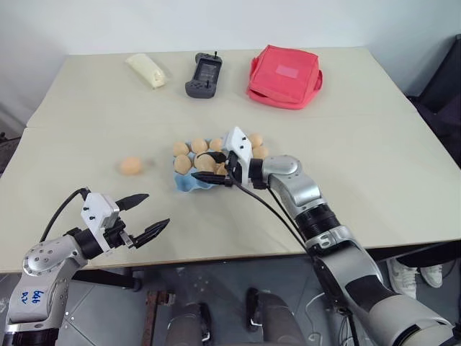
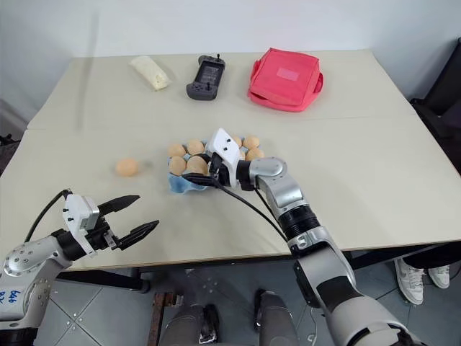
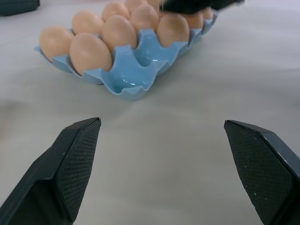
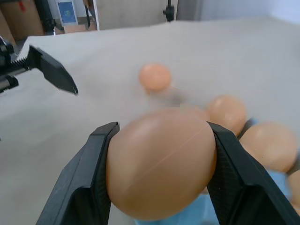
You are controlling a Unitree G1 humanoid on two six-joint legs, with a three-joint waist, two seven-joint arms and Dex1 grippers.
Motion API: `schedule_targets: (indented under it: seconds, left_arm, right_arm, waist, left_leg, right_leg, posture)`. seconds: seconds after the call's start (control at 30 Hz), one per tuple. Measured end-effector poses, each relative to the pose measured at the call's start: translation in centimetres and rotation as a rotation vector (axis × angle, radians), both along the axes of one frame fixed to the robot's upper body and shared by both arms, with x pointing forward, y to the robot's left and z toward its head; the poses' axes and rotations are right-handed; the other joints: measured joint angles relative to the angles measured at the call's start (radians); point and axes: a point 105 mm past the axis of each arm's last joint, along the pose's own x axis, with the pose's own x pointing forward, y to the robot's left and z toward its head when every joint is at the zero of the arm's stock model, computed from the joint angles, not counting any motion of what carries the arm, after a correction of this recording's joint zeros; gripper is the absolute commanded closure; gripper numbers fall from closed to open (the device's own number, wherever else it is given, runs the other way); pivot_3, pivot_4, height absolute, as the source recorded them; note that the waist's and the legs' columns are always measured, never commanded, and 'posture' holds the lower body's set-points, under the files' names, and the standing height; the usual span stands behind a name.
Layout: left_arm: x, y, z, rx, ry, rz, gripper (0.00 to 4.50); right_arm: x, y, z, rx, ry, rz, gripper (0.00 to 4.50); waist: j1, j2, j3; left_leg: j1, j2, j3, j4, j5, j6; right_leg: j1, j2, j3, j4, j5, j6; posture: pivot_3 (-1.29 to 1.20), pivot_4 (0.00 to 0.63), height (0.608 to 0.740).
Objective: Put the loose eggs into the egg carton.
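Across the far edge of the table [image 1: 374, 144] sit three bystanders: a cream-coloured wrapped roll [image 1: 146, 70], a dark handheld controller [image 1: 204, 74] and a red pouch [image 1: 285, 75], all well apart from my work. Nothing stands between my grippers and the light blue egg carton [image 1: 189, 183], which lies mid-table, lidless, its moulded cups in three rows, glossy where bare.

My right gripper [image 4: 159, 164] is pinching one egg [image 4: 160, 161] between its two black fingers, jaws pressed on both sides of the shell, and it hovers over the carton. The shell is smooth, tan-orange, oval, with a faint seam line across it.

My left gripper [image 1: 144, 215] hangs near the table's front edge, fingers spread wide, gripping nothing, pointing toward the carton.

Out on the bare tabletop, one loose egg [image 1: 130, 166] lies well to the left of the carton, alone.

Counting: one egg in my right grip, one loose on the table, and at least seven seated in the carton's cups, though my right hand hides part of it, so I cannot give the full count. The two end cups nearest my left gripper are bare.
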Motion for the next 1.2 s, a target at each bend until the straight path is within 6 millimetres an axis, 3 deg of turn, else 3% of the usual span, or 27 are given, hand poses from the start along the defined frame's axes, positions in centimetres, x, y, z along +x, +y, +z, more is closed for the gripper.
schedule_targets:
  seconds: [0.1,0.13,0.23,0.3,0.63,0.73,0.87,1.07,1.2]
  left_arm:
    - [0.1,0.0,0.1,-0.001,-0.004,0.009,0.00]
    - [0.1,0.0,0.1,0.000,-0.005,0.011,0.00]
    - [-0.1,0.1,0.1,0.001,-0.005,0.015,0.00]
    - [-0.2,0.3,0.1,-0.003,-0.003,0.023,0.00]
    - [0.9,0.4,1.7,-0.010,-0.058,0.021,0.00]
    - [1.3,1.1,1.7,-0.021,-0.050,0.047,0.00]
    - [1.0,4.1,1.3,-0.040,-0.031,0.175,0.00]
    - [-1.8,10.6,-1.7,-0.070,0.051,0.451,0.00]
    - [-1.7,11.8,-1.4,-0.089,0.018,0.525,0.00]
  right_arm:
    - [-0.1,0.5,-0.1,0.005,0.000,0.011,0.21]
    - [-0.2,0.5,-0.1,0.005,-0.003,0.016,0.04]
    - [-0.5,-0.1,0.5,0.000,-0.038,0.040,0.04]
    - [-0.8,-1.6,1.0,-0.003,-0.072,0.045,0.04]
    - [-3.0,-14.9,-3.1,-0.074,-0.080,-0.077,0.04]
    - [-3.5,-17.3,-2.9,-0.047,-0.049,-0.116,0.04]
    - [-4.0,-17.8,-1.3,0.024,-0.072,-0.130,0.04]
    - [-4.9,-16.6,-0.1,0.061,-0.117,-0.112,0.04]
    - [-5.3,-16.2,-0.3,0.054,-0.111,-0.092,0.04]
  waist:
    - [-0.003,0.000,0.000]
    - [-0.002,0.000,0.000]
    - [-0.001,0.000,0.000]
    - [0.002,0.000,0.000]
    - [0.019,0.000,0.000]
    - [0.008,0.000,0.000]
    - [-0.002,0.000,0.000]
    - [0.010,-0.001,0.000]
    - [0.035,-0.001,0.000]
  left_leg:
    - [0.000,0.000,0.000,0.000,-0.001,0.000]
    - [0.000,0.000,0.000,0.000,-0.001,-0.001]
    - [0.000,0.000,0.000,0.000,-0.001,-0.001]
    - [0.000,0.000,0.000,0.000,-0.001,-0.001]
    - [0.001,0.000,0.000,0.000,-0.003,0.003]
    - [0.003,0.000,0.001,0.000,-0.003,0.003]
    - [0.005,0.001,0.001,0.000,-0.003,0.003]
    - [0.003,0.002,-0.001,0.000,-0.004,0.004]
    - [0.003,0.000,-0.002,0.001,-0.005,0.006]
  right_leg:
    - [0.000,0.000,0.000,0.000,0.000,0.000]
    - [0.000,0.000,0.000,0.000,0.000,0.000]
    - [0.000,0.000,0.000,0.000,0.000,0.000]
    - [0.000,0.000,0.000,-0.001,0.000,0.000]
    - [0.001,0.000,-0.001,-0.005,0.000,0.001]
    - [0.001,0.000,0.000,-0.003,0.000,0.000]
    - [0.001,0.001,0.000,0.000,-0.001,-0.001]
    - [0.001,0.000,-0.001,-0.002,-0.001,-0.003]
    - [0.001,-0.003,-0.002,-0.004,-0.001,-0.002]
  posture:
    - [0.00,0.150,0.740]
    - [0.00,0.150,0.740]
    - [0.00,0.150,0.740]
    - [0.00,0.150,0.740]
    - [0.00,0.150,0.740]
    - [0.00,0.150,0.740]
    - [0.00,0.150,0.740]
    - [0.00,0.150,0.740]
    - [0.00,0.150,0.740]
